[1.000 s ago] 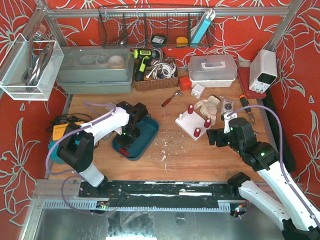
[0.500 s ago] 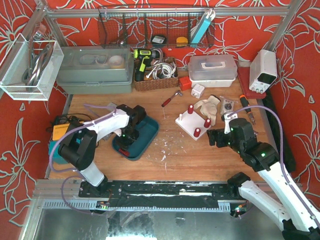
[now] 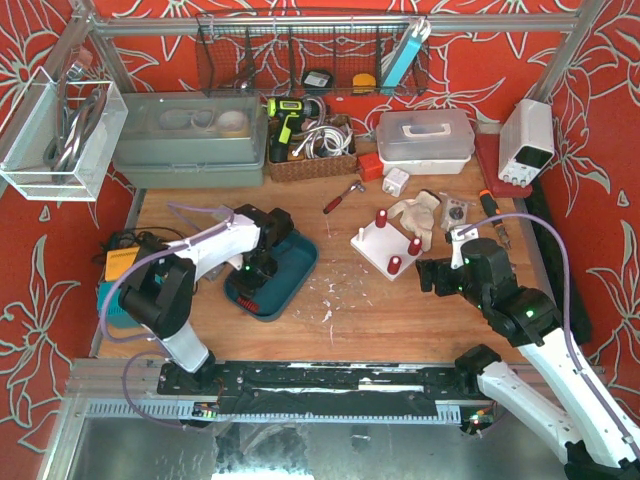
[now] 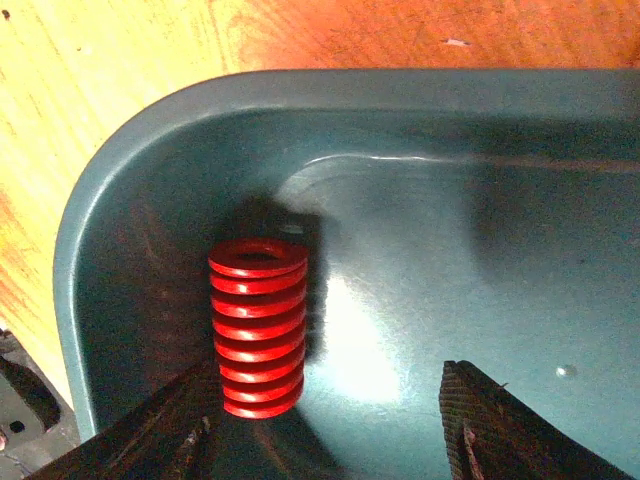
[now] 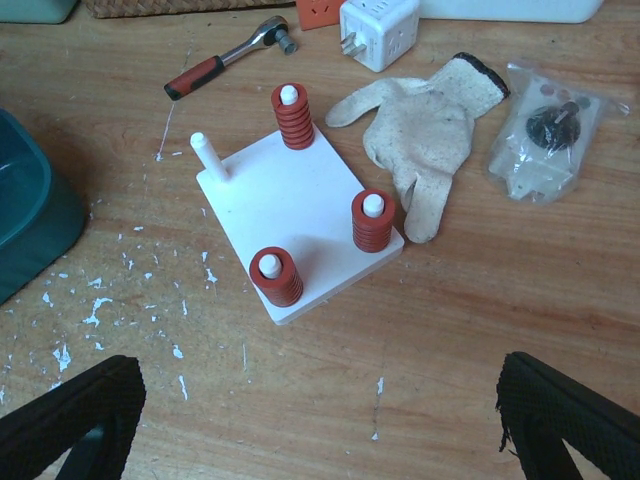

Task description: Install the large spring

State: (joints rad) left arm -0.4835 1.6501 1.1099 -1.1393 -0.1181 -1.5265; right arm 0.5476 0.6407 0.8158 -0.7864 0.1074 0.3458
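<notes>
A large red spring [image 4: 258, 325] lies on its side in a corner of the teal tray [image 4: 420, 210]. My left gripper [image 4: 330, 435] is open just above it; the spring is beside the left finger [image 4: 165, 430] and well clear of the right finger [image 4: 500, 425]. In the top view the left gripper [image 3: 262, 268] hangs over the tray [image 3: 300, 262] and the spring shows beside it. The white peg board [image 5: 290, 205] holds three red springs, and one peg [image 5: 208, 153] is bare. My right gripper [image 5: 320, 420] is open and empty, near the board [image 3: 375, 243].
A ratchet wrench [image 5: 225, 62], a white glove [image 5: 430, 125], a bag of parts [image 5: 545, 130] and a white plug adapter [image 5: 378, 28] lie behind the board. Bins, a basket and a power supply [image 3: 526, 140] line the table's far edge.
The left arm's elbow has shifted slightly while its gripper stays over the tray. The right arm has barely moved.
</notes>
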